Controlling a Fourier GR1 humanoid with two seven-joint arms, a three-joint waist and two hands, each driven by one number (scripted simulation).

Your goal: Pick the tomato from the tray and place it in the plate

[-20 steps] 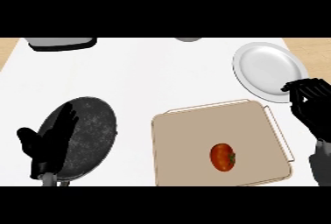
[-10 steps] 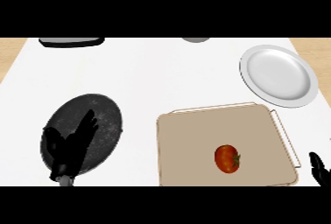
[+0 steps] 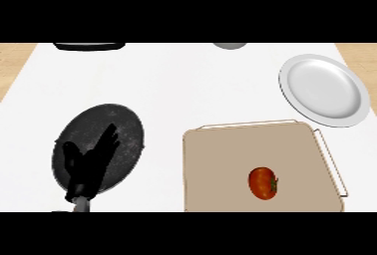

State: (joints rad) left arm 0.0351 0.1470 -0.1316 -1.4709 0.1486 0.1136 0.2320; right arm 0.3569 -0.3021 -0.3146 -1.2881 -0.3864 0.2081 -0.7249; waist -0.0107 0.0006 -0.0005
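The left hand (image 3: 90,162) shows at the lower left, its fingers straight and spread, pointing up and to the right, holding nothing. It lies over a dark round pan (image 3: 121,124) that sits on the white tabletop (image 3: 184,84), and the hand covers the pan's lower left part. The right hand shows nowhere in the head view. To the right of the pan, apart from it, is a tan tray (image 3: 236,149) with a thin raised rim, reaching down to the view's lower edge. The tomato (image 3: 263,183) lies on the tray, in its lower middle part, red with a small green stem spot on its right side, well apart from the left hand. The white plate (image 3: 324,89) stands above and to the right of the tray, near the tray's upper right corner, with nothing on it. At the top edge a dark object (image 3: 88,46) and a small grey one (image 3: 230,45) are partly cut off.
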